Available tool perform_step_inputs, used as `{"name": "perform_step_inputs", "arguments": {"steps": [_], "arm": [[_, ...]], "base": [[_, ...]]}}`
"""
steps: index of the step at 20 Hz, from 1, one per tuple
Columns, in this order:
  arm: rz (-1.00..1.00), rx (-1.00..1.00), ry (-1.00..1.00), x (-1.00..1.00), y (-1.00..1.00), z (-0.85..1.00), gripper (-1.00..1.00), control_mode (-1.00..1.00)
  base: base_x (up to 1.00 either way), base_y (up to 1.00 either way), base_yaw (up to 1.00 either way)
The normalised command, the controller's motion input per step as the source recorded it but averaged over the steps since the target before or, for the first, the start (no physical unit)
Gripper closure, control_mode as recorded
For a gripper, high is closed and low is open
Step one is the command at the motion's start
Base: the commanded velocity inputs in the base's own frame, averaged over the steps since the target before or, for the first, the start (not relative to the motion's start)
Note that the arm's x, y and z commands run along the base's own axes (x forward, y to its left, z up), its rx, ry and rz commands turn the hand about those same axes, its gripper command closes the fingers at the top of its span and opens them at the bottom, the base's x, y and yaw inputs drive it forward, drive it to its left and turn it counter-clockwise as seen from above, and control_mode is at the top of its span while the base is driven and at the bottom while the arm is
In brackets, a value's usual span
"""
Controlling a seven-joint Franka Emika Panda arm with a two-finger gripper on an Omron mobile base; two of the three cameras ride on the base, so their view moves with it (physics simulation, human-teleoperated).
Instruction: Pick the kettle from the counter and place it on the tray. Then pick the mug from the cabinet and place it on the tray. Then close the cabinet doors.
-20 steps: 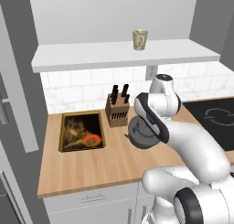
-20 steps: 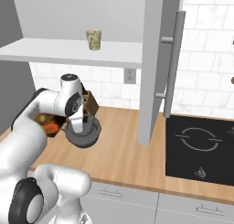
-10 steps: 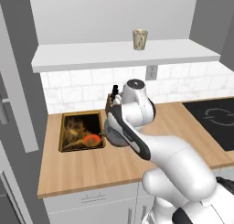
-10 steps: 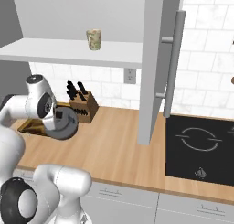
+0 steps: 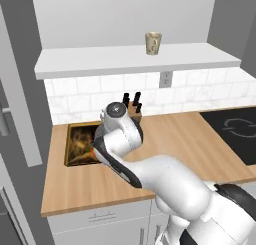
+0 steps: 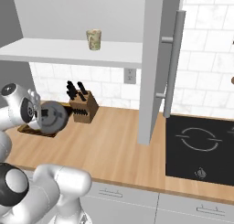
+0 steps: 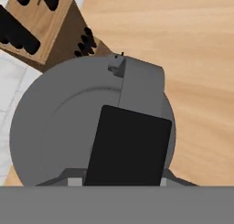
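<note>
The kettle [image 6: 54, 118] has travelled from mid-surface to beside the knife block [image 6: 83, 109], hanging at the near edge of the tray [image 5: 80, 145]. The gripper [image 7: 122, 175] grasps its black handle; lowering it there comes next, then the mug [image 5: 153, 43].

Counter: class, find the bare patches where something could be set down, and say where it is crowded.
The counter is bare between the knife block and the cooktop, and along its front edge. The left end is crowded: tray, knife block, and the arm carrying the kettle there.
</note>
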Motion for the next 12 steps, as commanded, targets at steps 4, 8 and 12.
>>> {"name": "perform_step_inputs", "arguments": {"steps": [4, 8, 12], "arm": [[0.0, -0.08, 0.0, 0.41, 0.57, 0.17, 1.0, -1.0], [0.0, -0.06, 0.0, 0.35, 0.54, 0.08, 1.0, -1.0], [0.0, -0.08, -0.02, 0.37, 0.5, -0.1, 1.0, -1.0]], "base": [[0.0, 0.0, 0.0], [0.0, 0.0, 0.0], [0.0, 0.0, 0.0]]}}
